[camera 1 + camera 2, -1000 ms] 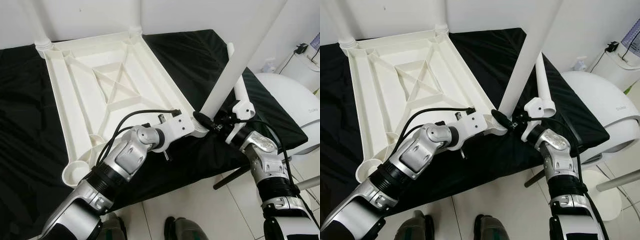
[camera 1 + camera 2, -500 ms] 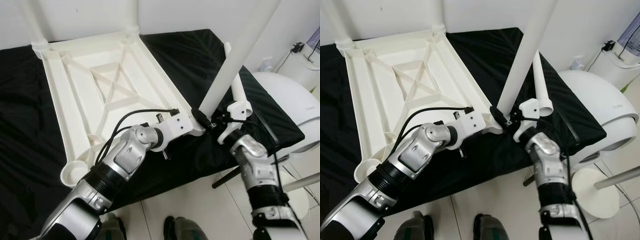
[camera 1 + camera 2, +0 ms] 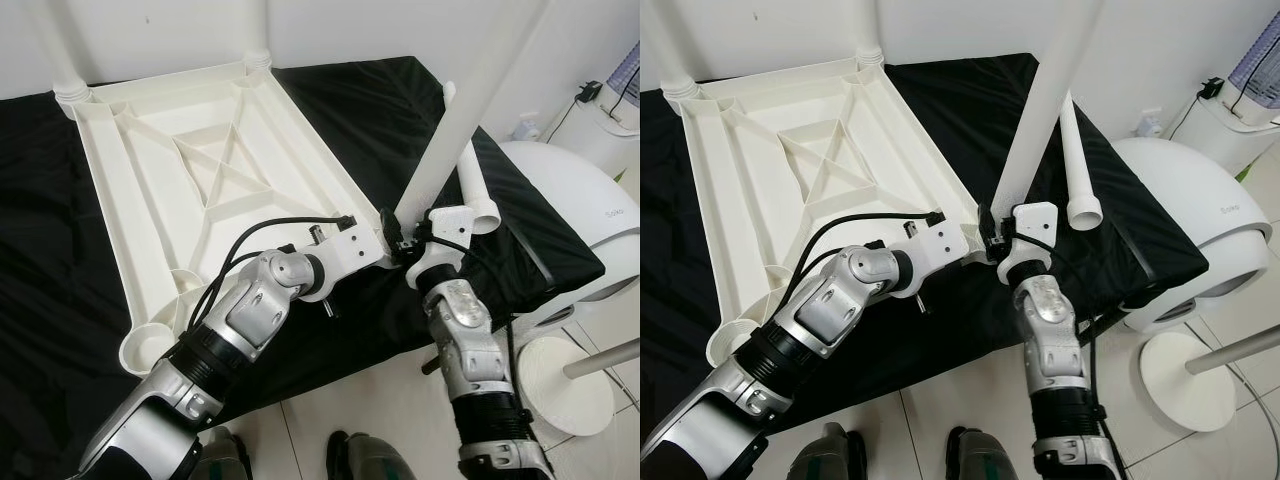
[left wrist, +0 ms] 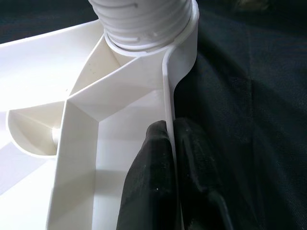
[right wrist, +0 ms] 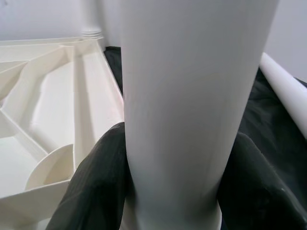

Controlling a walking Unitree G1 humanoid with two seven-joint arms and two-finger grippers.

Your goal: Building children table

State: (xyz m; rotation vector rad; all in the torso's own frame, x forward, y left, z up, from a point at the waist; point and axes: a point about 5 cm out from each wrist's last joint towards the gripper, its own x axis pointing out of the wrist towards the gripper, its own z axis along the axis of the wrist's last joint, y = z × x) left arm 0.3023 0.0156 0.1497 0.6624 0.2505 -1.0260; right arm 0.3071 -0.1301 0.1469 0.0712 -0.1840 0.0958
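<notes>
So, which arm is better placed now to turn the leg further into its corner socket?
The right. The right gripper already clasps the upright leg just above the socket, fingers on both sides. The left gripper is pinching the tabletop rim beside that corner, so it is busy steadying the tabletop.

A black cloth (image 3: 380,110) covers the counter, hanging over its near edge. To the right stands a large white domed appliance (image 3: 575,200), with a round white base (image 3: 566,385) on the pale tiled floor (image 3: 390,400). Farther back, perhaps a charger (image 3: 590,92) sits plugged in.
</notes>
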